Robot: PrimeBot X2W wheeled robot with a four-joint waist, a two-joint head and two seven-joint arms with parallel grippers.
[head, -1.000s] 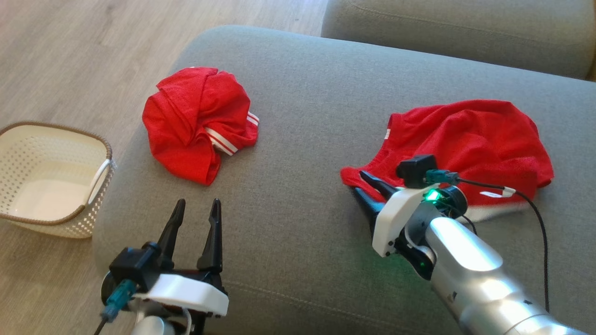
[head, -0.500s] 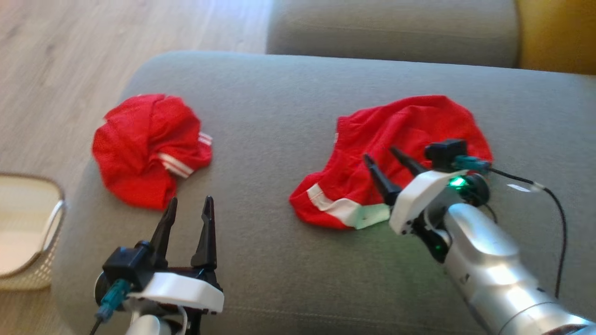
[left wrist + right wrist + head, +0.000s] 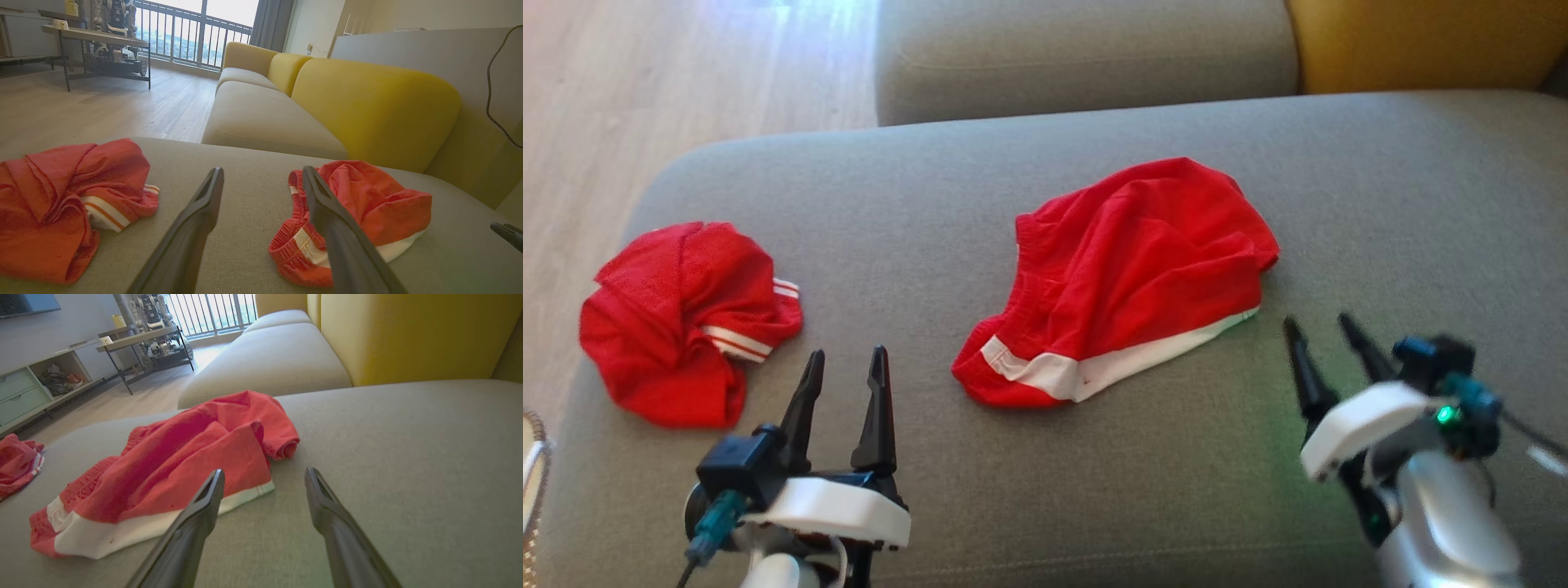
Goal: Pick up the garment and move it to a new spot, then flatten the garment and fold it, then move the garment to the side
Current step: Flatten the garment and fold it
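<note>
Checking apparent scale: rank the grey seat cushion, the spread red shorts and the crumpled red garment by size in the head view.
Largest: grey seat cushion
Then: spread red shorts
Smallest: crumpled red garment; bunched up, so its real size is unsure.

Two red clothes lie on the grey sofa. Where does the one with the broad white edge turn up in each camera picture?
Head view: white-edged garment, centre, on the grey cushion.
Left wrist view: white-edged garment, lower right.
Right wrist view: white-edged garment, left of centre, white edge nearest the camera.
Shared landmark: the yellow backrest, beyond it in all three.
</note>
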